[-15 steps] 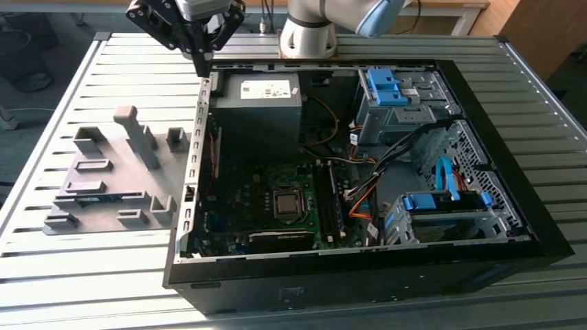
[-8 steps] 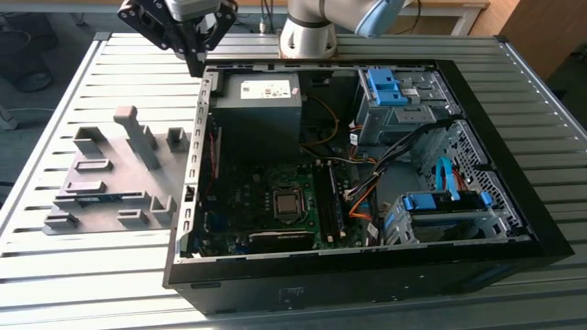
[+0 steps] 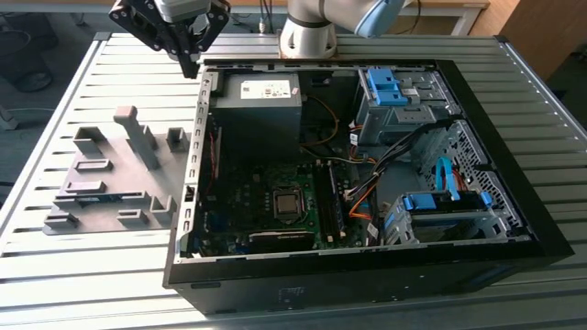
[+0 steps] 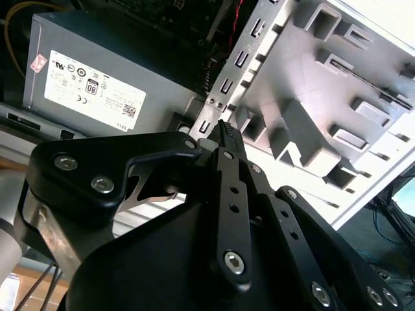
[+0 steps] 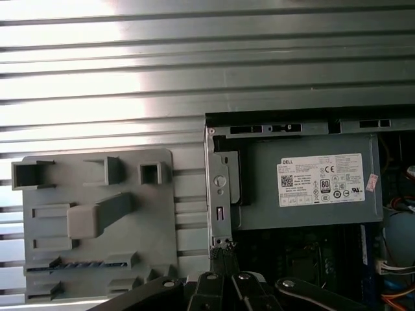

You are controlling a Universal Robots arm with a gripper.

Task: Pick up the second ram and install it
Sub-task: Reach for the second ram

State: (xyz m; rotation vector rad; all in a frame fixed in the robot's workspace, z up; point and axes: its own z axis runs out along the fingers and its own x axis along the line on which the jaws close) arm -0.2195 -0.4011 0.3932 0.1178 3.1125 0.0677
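1. Exterior view: we see the pincer (image 3: 189,67) hanging with its fingers drawn together on nothing. It is over the far corner of the open computer case (image 3: 367,275), just beside the power supply (image 3: 261,103).
2. We find the second ram (image 3: 99,198) lying in a slot of the grey fixture (image 3: 128,180). The fixture rests on the tabletop (image 3: 92,275), to the exterior view's left of the case.
3. From the pincer, the stick lies toward the exterior view's left and toward the near edge of the tabletop. The two are well apart, with the fixture's upright blocks between them.
4. Its long axis runs across the exterior view, roughly square to the case wall.
5. In the first wrist view the pincer (image 5: 222,253) sits over that wall, and the second ram (image 5: 76,264) shows as a blue strip along its slot.
6. We judge the pick-up not yet begun.
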